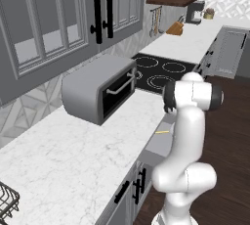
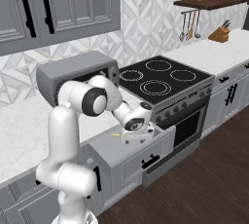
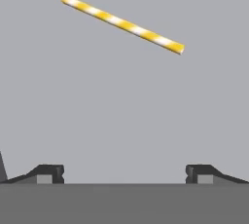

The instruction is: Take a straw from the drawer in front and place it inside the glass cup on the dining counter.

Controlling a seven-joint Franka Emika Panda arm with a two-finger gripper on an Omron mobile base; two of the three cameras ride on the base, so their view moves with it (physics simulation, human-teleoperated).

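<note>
Straw (image 3: 121, 23) lay flat on the grey floor of the open drawer (image 2: 131, 157), untouched. Claw (image 3: 124, 174) hovered above it with jaws spread wide and empty: the reach-in step. Next, I judged, it should centre over the straw, descend, and close.

Rounded grey toaster oven (image 1: 97, 94) sits on white marble worktop (image 1: 63, 165), near back wall, door facing out. Black glass cooktop with four ring burners (image 2: 163, 78) set just beyond worktop's far end, control knobs along front edge. Dark wire rack (image 1: 7, 204) at worktop's near left corner. Wooden knife block (image 1: 175, 28) on far counter by wall. Brown wooden shelf (image 2: 211, 1) above, jars on top, utensils hanging beneath. Dark wood plank floor (image 2: 204, 184).
</note>
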